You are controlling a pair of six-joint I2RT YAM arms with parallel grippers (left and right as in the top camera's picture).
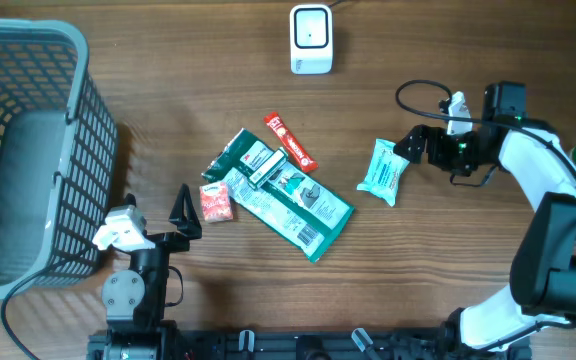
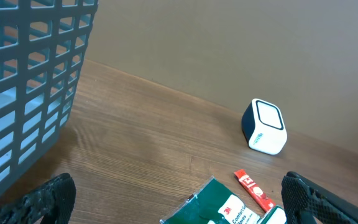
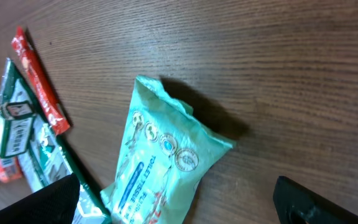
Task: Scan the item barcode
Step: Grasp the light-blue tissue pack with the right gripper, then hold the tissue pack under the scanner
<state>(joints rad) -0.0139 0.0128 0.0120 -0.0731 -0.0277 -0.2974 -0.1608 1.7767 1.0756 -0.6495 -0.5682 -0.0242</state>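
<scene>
A grey plastic basket (image 1: 18,150) fills the far left of the wooden table (image 1: 168,60); only the left wrist view shows its slotted wall (image 2: 30,74) from the side. Just right of it, the left gripper (image 1: 155,207) holds nothing, and its fingers stand spread, a dark tip (image 2: 51,196) at each lower corner of its own camera.

Next comes a small red packet (image 1: 215,203), touching a pile of green 3M packs (image 1: 288,200). The overhead view alone shows a barcode on the lowest pack. A red stick sachet (image 1: 290,142) lies just above the pile.

The white barcode scanner (image 1: 310,39) stands at the table's far edge, well apart from everything. From above only its top shows, while the left wrist view shows its dark window (image 2: 267,116).

The mint-green tissue pack (image 1: 382,171) lies flat to the right of the pile. The right wrist view shows its printed face (image 3: 160,168), with the large print clear enough to read. The right gripper (image 1: 408,155) sits just beside it, jaws wide and gripping nothing.
</scene>
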